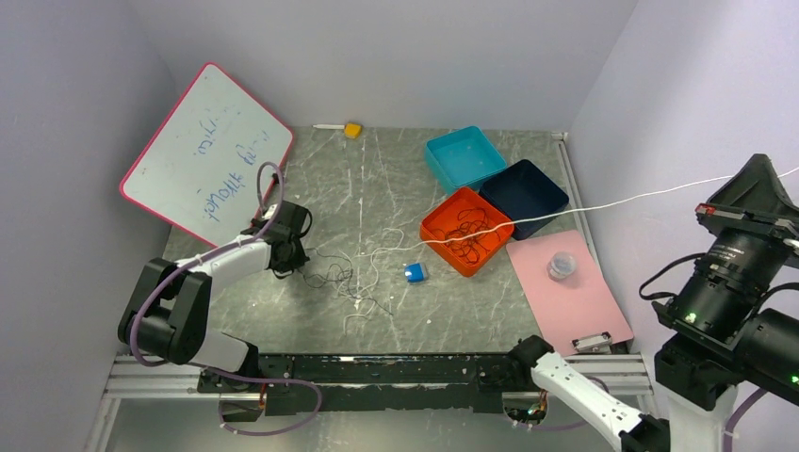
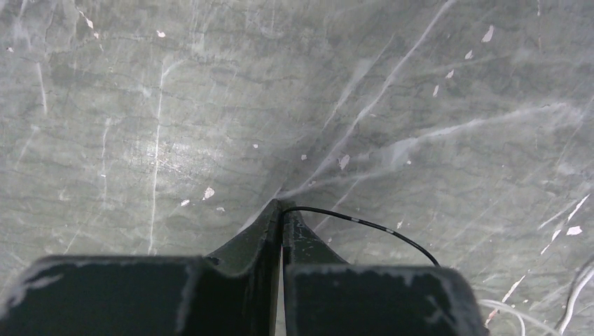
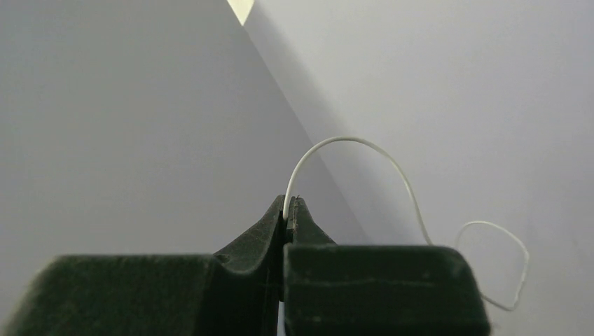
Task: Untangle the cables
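Note:
My left gripper [image 1: 283,256] rests low on the table at the left and is shut on a thin black cable [image 2: 378,227]. The cable leaves the tips [image 2: 283,208] and runs right into a loose tangle of black and white cables [image 1: 344,275] on the table. A white cable [image 1: 603,204] rises taut from that tangle, passes over the orange tray and leaves the top view at the right edge. My right gripper [image 3: 288,204] is at the right edge of the top view. It is held high against the lilac wall and is shut on the white cable [image 3: 350,138], whose free end loops to its right.
An orange tray [image 1: 435,233] holds more black cables. A teal tray [image 1: 464,155] and a navy tray [image 1: 524,193] stand behind it. A small blue block [image 1: 415,273], a pink mat [image 1: 575,301] with a clear cup [image 1: 562,266], a leaning whiteboard [image 1: 207,155] and my right arm at the right are also in view.

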Controlling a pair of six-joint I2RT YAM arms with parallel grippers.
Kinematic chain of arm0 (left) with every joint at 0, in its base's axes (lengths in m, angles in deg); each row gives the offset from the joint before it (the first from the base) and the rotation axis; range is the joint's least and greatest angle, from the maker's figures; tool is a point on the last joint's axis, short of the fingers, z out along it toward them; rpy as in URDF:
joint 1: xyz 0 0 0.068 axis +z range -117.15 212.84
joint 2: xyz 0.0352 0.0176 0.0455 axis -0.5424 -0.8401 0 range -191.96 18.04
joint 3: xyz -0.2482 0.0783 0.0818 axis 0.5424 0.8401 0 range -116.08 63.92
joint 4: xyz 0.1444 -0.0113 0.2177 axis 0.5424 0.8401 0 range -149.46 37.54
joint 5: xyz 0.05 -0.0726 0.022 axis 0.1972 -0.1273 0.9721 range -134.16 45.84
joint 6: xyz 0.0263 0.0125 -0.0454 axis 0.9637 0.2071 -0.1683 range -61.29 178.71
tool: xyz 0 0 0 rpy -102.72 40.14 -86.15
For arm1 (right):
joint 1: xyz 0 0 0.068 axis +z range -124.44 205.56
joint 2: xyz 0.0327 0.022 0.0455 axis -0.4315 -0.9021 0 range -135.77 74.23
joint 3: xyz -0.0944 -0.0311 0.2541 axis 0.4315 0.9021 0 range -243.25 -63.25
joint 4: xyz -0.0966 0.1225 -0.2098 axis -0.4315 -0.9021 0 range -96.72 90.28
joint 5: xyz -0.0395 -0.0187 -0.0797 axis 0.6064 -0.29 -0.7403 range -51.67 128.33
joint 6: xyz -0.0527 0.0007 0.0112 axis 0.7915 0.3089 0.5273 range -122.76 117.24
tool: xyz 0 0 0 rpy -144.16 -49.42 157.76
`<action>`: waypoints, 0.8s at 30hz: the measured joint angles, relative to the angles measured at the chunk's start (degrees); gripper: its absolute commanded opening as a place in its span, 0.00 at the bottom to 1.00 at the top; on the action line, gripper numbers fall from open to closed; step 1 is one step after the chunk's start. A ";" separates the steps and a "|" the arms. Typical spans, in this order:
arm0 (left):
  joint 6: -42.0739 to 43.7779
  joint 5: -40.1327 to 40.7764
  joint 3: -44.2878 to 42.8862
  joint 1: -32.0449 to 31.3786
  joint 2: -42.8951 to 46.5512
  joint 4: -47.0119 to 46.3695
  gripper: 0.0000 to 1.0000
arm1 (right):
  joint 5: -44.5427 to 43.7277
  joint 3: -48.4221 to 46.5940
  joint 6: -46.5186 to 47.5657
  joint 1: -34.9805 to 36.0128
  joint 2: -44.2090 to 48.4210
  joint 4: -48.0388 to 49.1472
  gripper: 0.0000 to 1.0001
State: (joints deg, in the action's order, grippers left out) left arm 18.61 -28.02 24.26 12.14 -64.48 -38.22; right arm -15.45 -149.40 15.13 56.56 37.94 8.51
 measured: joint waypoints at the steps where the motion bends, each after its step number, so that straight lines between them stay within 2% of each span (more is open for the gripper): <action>1: -0.04 0.00 0.00 0.13 -0.04 -0.11 0.07 | 0.04 -0.20 0.26 1.07 0.28 0.39 0.00; 7: -0.46 -0.61 0.20 1.53 -0.07 -0.92 0.07 | 1.62 -0.35 -0.17 8.31 2.60 -0.13 0.00; 10: -0.17 -1.90 0.96 2.38 0.83 -1.92 0.07 | 4.28 -2.89 -2.60 13.66 2.89 -4.02 0.00; 11: 0.28 -2.67 1.57 2.58 1.62 -2.21 0.11 | 5.18 -3.63 -3.52 14.99 2.73 -5.46 0.00; 15: 2.08 -4.94 2.99 2.67 7.37 -1.99 0.42 | 9.33 -6.05 -7.76 19.04 -0.28 -11.65 0.00; 17: 2.60 -5.14 2.95 2.67 10.80 -2.12 0.52 | 11.61 -6.25 -9.90 19.43 -3.69 -14.56 0.00; 20: 2.82 -5.03 2.67 2.67 15.85 -1.27 0.62 | 14.91 -5.16 -12.96 19.63 -9.94 -18.47 0.00; 24: 2.84 -4.70 1.86 2.67 21.86 0.52 0.67 | 18.58 -3.80 -16.57 19.76 -18.64 -24.37 0.00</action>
State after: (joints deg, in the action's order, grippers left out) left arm 21.45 -32.72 26.12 14.80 -42.62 -37.70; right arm 3.13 -153.20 -1.43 76.32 19.30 -15.86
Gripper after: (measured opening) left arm 0.642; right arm 0.014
